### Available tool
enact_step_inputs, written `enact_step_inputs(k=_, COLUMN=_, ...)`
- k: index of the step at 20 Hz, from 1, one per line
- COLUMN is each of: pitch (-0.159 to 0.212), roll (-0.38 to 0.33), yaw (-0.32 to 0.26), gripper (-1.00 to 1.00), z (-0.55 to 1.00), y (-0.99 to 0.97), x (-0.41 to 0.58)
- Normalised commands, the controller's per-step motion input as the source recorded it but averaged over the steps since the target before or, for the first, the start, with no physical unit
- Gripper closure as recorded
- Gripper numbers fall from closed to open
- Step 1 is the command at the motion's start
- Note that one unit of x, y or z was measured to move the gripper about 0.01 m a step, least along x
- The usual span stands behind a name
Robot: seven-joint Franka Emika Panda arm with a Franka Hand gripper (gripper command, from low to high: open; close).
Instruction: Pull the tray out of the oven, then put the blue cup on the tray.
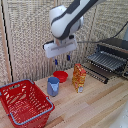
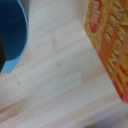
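Blue cup point(image 1: 53, 86) on table; arm hangs above, jaws point(image 1: 62, 60) spread, empty, pointing down.

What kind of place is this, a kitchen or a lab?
Probably a lab's mock kitchen: a toaster oven with its door open, a blue cup and a red basket on a wooden table, under a robot arm.

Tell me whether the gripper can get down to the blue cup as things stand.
Probably yes. The gripper hangs above the table, between the blue cup and the orange box. The cup stands apart from the box, its top uncovered.
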Motion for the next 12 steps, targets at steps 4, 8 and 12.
enact_step_inputs(k=4, pitch=-0.069, roll=0.097, yaw=0.012, gripper=-1.00, z=-0.63, y=0.26, x=-0.008)
enact_step_inputs(k=8, pitch=0.000, roll=0.081, yaw=0.070, gripper=-1.00, z=-0.53, y=-0.01, x=0.000)
enact_step_inputs(k=12, pitch=0.031, roll=0.074, yaw=0.099, gripper=-1.00, z=-0.29, y=-0.01, x=0.000)
